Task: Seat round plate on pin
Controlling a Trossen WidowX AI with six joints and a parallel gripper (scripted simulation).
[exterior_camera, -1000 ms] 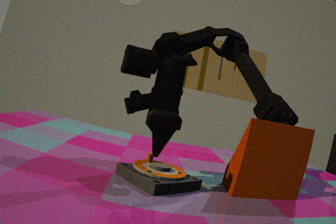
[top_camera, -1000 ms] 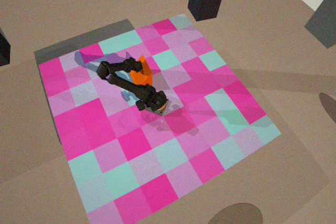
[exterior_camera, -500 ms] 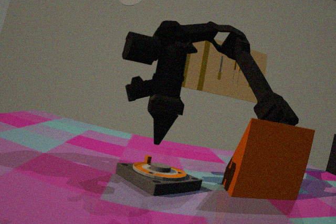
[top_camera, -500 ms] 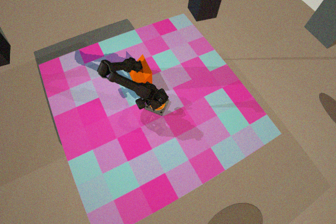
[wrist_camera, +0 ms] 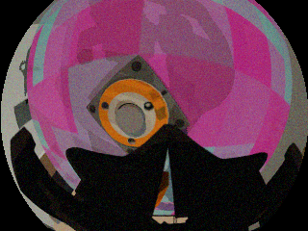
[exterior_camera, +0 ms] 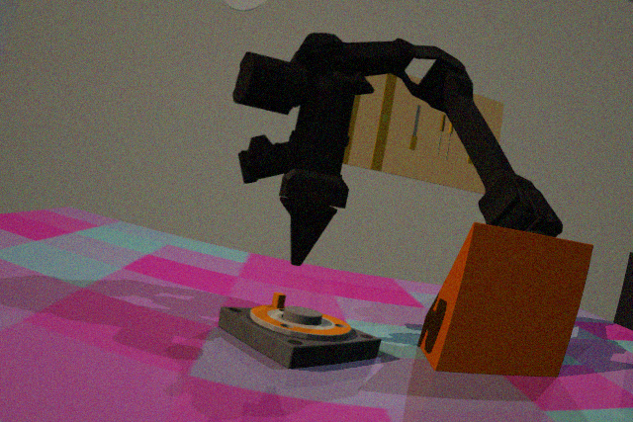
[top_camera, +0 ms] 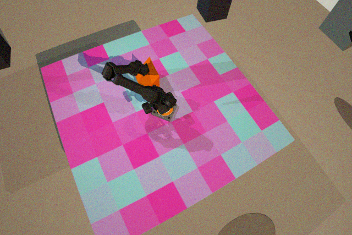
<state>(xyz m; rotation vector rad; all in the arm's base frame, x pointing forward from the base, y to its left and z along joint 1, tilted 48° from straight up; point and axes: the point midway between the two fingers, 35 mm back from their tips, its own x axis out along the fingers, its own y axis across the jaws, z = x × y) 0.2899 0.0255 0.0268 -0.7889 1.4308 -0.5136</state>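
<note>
Your black parallel-jaw end effector [exterior_camera: 297, 260] hangs with its two fingers pressed together into a single point, pinching nothing. That makes sense for this job: a closed tip suits nudging a tab better than gripping a thin disc. It points straight down and stands well above the flat round orange plate with a pale inner ring [exterior_camera: 300, 320], with open air between tip and plate, so nothing of the robot touches the part.

Look below the tip. The plate sits around the grey cylindrical post [exterior_camera: 302, 313] on the dark grey square base with corner bolt holes [exterior_camera: 299, 342], and in the exterior view its rim looks level with the base, not cocked up on one side. The small upright orange tab [exterior_camera: 279, 298] stands at the far edge. You cannot see the pin itself, which I judge means it is down inside the hole; the wrist view shows three small dots on the ring but cannot settle it.

The base rests on the pink, lilac and teal chequered counter [exterior_camera: 92, 351], near the orange box pedestal [exterior_camera: 505, 299] carrying the arm.
</note>
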